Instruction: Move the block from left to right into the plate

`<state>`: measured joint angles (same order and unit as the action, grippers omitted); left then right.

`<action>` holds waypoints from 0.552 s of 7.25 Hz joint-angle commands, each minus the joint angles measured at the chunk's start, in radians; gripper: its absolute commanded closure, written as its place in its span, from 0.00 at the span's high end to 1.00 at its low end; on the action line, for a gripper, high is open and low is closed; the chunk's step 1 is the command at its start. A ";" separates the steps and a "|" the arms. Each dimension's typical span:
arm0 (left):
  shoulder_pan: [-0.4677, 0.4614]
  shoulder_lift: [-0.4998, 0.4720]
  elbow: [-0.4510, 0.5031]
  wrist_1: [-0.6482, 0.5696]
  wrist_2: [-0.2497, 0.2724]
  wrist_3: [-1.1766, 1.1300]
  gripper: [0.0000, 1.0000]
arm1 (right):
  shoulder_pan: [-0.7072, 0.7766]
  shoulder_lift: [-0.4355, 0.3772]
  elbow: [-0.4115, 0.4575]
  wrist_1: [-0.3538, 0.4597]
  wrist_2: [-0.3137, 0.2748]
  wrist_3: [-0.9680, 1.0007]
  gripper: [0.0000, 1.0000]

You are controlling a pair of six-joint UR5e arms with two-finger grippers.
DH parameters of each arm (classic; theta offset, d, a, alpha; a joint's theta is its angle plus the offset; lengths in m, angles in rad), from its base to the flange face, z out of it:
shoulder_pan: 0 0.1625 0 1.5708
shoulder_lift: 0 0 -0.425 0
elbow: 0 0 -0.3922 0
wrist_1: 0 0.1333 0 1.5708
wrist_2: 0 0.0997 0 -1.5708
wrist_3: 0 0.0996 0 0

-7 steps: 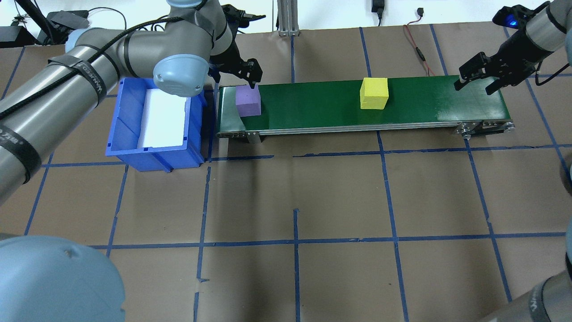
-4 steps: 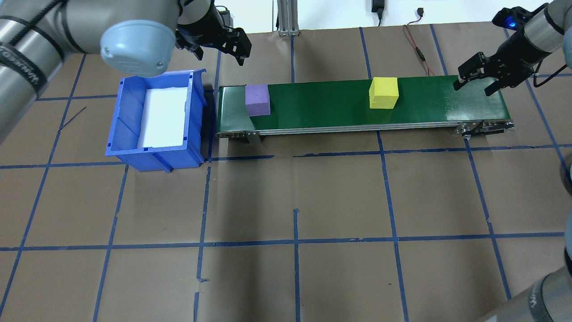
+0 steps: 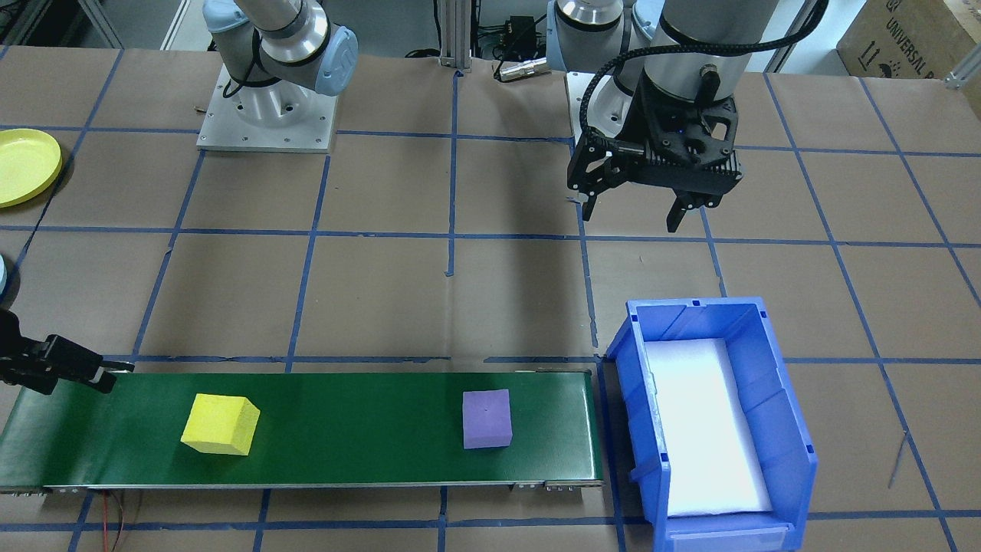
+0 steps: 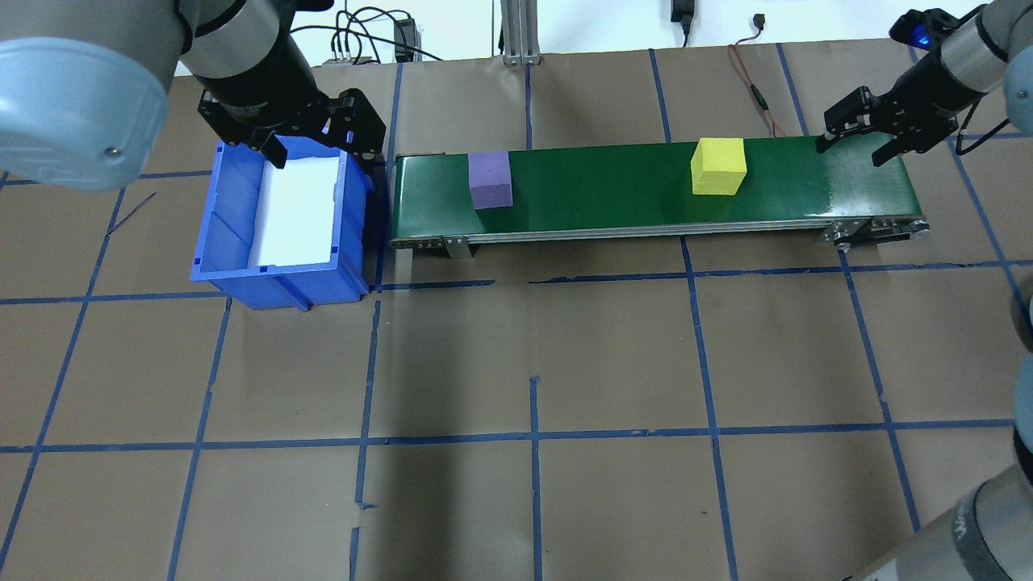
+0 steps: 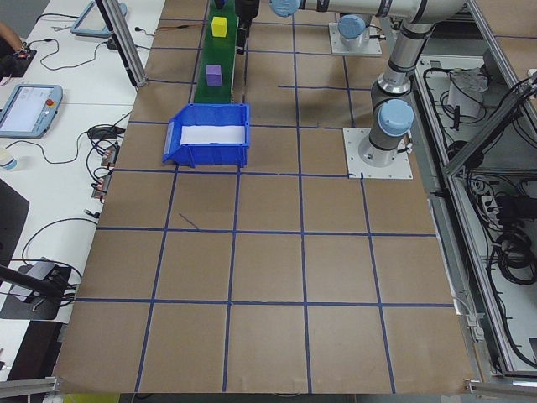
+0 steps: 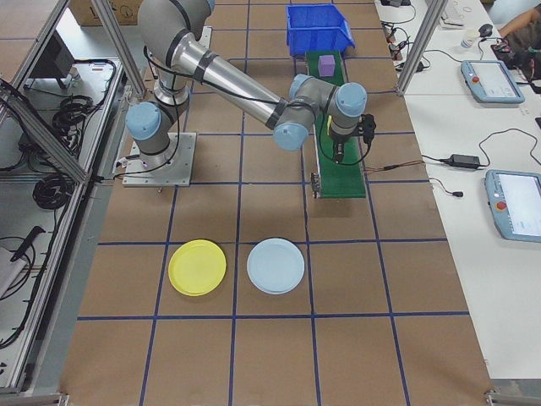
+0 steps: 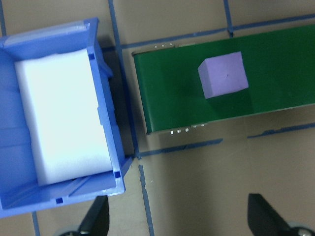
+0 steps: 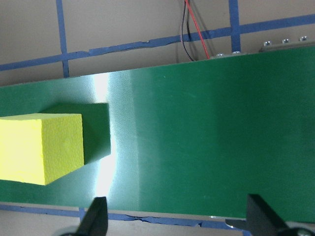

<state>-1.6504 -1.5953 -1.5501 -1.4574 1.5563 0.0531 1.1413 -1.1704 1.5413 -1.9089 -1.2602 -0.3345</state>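
purple block [image 7: 222,75] on green conveyor belt [image 7: 275,78], blue bin [image 7: 106,118] with white foam [image 7: 61,115] beside

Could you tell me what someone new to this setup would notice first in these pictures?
Probably the green conveyor belt carrying a purple block near its left end and a yellow block further right. Next, the blue bin with a white pad, under the open left gripper.
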 commanded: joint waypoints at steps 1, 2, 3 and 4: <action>0.012 0.026 -0.031 -0.003 0.001 0.007 1.00 | 0.000 0.001 0.010 -0.007 0.013 0.060 1.00; 0.012 0.031 -0.030 -0.003 0.002 0.005 1.00 | 0.002 0.003 0.010 -0.007 0.034 0.087 1.00; 0.011 0.031 -0.030 0.000 -0.001 0.001 1.00 | 0.002 0.005 0.010 -0.009 0.054 0.107 1.00; 0.012 0.034 -0.030 -0.006 0.002 0.001 1.00 | 0.002 0.005 0.010 -0.009 0.054 0.103 1.00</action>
<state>-1.6393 -1.5648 -1.5795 -1.4599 1.5570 0.0552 1.1426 -1.1667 1.5504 -1.9169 -1.2148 -0.2391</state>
